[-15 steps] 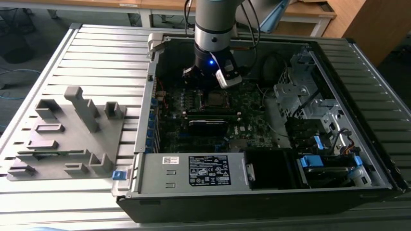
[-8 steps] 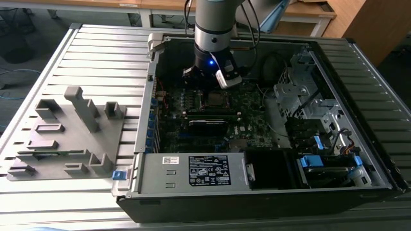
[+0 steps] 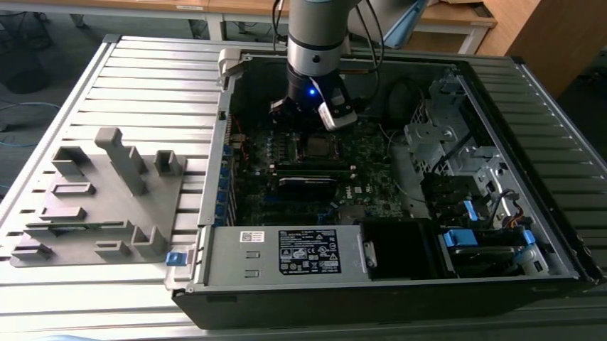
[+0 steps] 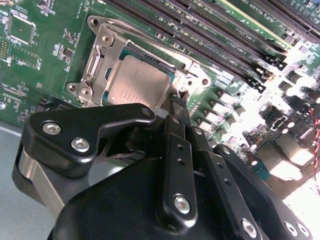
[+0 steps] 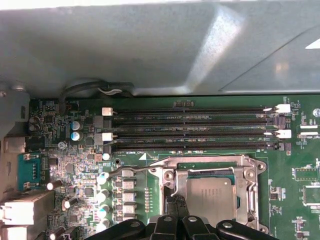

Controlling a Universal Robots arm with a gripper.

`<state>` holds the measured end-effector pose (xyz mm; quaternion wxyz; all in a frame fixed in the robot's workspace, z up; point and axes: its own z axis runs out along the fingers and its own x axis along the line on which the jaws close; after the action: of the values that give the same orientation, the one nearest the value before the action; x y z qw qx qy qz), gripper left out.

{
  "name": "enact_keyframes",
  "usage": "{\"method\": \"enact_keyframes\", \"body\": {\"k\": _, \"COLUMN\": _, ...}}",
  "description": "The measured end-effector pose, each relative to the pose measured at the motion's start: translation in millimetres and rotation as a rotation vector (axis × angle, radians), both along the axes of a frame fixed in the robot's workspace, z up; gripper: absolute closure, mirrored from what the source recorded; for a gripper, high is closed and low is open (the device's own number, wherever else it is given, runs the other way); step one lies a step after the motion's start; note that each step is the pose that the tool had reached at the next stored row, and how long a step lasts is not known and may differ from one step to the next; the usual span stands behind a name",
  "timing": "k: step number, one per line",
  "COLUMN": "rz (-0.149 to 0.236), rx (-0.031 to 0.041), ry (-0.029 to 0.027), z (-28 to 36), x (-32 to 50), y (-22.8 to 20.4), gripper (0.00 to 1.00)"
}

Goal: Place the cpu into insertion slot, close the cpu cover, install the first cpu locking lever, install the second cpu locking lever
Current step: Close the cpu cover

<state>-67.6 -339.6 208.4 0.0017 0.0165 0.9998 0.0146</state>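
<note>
One chip (image 5: 210, 197) is seen lying under the cover (image 5: 200, 167); the hand (image 4: 177, 102), fingers pressed together, is held at the cover's side edge.

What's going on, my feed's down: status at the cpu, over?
Gripper shut, tips at cpu cover edge. Cpu seated, cover down around it. Nothing blocking seen.
</note>
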Motion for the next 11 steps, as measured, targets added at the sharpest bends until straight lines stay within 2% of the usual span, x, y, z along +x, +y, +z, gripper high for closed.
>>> {"method": "enact_keyframes", "body": {"k": 7, "rz": 0.000, "rx": -0.0001, "ry": 0.0000, "z": -5.1, "x": -0.1, "y": 0.1, "gripper": 0.89}}
{"method": "enact_keyframes", "body": {"k": 11, "rz": 0.000, "rx": -0.0004, "ry": 0.0002, "z": -5.3, "x": -0.3, "y": 0.1, "gripper": 0.89}}
